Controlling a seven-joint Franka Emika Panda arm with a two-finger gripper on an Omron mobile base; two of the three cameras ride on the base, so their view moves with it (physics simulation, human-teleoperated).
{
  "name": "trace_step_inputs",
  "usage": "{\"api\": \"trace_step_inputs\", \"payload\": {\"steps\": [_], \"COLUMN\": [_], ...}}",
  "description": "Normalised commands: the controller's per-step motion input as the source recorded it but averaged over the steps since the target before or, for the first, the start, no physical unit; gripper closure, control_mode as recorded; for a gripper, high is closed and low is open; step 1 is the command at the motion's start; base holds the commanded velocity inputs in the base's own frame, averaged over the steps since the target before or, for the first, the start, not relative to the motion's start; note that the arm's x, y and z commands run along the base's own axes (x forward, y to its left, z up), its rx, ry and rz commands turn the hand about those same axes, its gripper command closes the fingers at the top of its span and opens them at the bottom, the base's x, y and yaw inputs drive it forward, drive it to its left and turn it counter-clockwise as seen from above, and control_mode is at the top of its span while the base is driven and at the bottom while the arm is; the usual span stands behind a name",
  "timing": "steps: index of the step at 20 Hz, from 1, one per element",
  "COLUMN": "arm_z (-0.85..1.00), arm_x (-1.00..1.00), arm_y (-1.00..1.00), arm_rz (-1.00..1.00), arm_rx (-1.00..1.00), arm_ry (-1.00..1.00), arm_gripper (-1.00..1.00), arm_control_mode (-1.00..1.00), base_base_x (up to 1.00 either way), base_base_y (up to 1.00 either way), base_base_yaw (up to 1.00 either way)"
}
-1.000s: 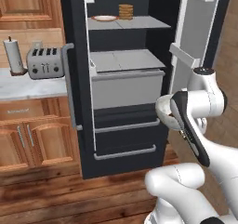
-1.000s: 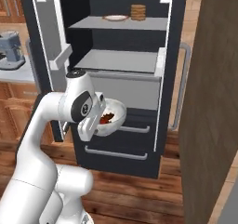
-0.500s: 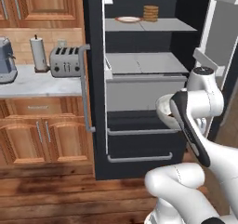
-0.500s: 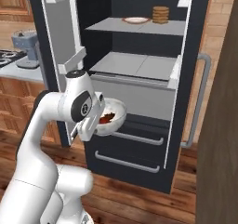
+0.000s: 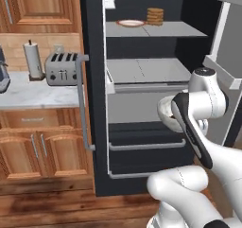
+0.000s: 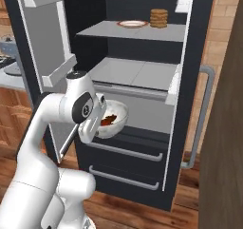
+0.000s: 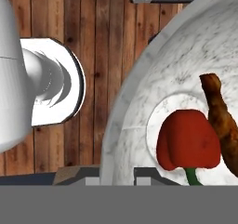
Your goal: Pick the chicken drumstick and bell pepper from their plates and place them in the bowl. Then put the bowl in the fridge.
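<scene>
Hand view, nearest: bowl takes up the right half of the frame, rim running to the bottom edge where the pincer is clenched on it. Inside the bowl, bell pepper lies at lower centre-right, green stem pointing down; chicken drumstick lies just beside it on the right, touching or nearly so. Wooden floor shows beyond the rim, upper left.

Right base view: pincer at left centre holds the bowl by its near rim, bowl roughly level, dark contents visible inside. Bowl hangs in front of the open fridge, level with the pale drawer front, above the two lower drawers with bar handles.

Left base view: bowl shows at right centre, partly hidden behind the white arm.

Farther in: middle shelf at frame centre. Top shelf carries a red-rimmed plate and a stack of brown round items, upper centre.

Left base view, left side: surface with toaster and paper towel roll; wooden cabinets below.
</scene>
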Motion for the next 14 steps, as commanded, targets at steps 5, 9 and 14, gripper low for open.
{"api": "trace_step_inputs", "payload": {"steps": [5,9,14], "arm_z": [0.0,0.0,0.0], "arm_x": [0.0,0.0,0.0], "arm_y": [0.0,0.0,0.0], "arm_rz": [0.0,0.0,0.0], "arm_rx": [0.0,0.0,0.0], "arm_ry": [0.0,0.0,0.0], "arm_gripper": [1.0,1.0,1.0], "arm_control_mode": [1.0,1.0,1.0], "base_base_x": [0.41,0.58,0.57], "base_base_y": [0.1,0.01,0.0], "base_base_yaw": [0.0,0.0,-0.02]}}
